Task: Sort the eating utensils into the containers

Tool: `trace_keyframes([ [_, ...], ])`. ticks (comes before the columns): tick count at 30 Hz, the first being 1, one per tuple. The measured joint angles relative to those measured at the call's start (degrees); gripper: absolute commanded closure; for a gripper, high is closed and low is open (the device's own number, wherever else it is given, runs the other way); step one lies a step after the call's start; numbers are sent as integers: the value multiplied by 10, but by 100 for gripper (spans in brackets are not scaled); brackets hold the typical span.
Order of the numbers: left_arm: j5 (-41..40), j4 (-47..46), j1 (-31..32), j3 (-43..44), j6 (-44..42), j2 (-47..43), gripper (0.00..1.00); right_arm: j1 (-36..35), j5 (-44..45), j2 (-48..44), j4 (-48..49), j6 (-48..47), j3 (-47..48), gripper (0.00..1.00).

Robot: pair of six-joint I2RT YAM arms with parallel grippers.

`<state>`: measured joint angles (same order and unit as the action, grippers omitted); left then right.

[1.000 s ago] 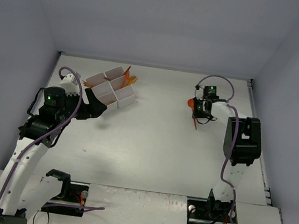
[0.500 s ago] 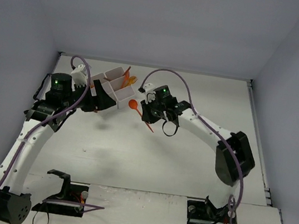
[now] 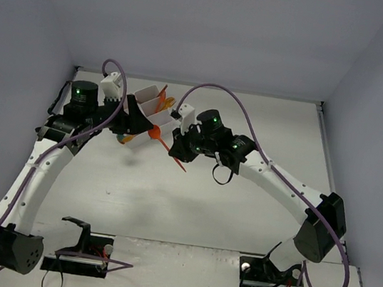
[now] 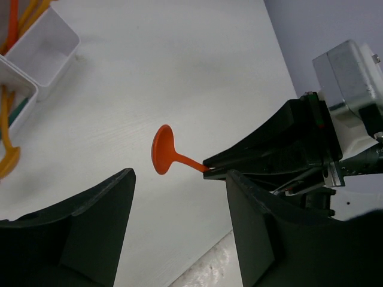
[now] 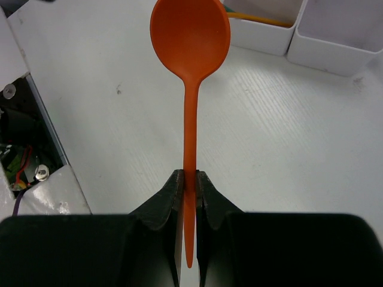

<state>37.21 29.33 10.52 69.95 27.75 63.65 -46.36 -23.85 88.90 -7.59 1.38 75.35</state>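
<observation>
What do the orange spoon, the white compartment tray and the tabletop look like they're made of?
The orange spoon is likely moulded plastic: uniform colour, soft satin sheen, thin stem. The compartment tray is probably thin white plastic, with smooth matte walls and rounded edges; card can't be ruled out. The tabletop seems to be white-painted wood or board, with faint grain lines showing through.

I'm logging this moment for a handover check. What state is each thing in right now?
orange spoon: gripped by its handle, bowl sticking out ahead of the fingers.
right gripper: shut on the orange spoon.
left gripper: open, holding nothing.
white tray: some compartments hold utensils, one looks empty.
</observation>
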Motion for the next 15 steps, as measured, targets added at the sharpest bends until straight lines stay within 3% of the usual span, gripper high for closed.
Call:
trace_keyframes([
  [8, -116, 68, 102, 93, -94, 42, 42, -6, -2, -12, -5, 5, 0, 99],
  [15, -195, 108, 114, 97, -112, 69, 43, -7, -2, -39, -5, 6, 0, 99],
])
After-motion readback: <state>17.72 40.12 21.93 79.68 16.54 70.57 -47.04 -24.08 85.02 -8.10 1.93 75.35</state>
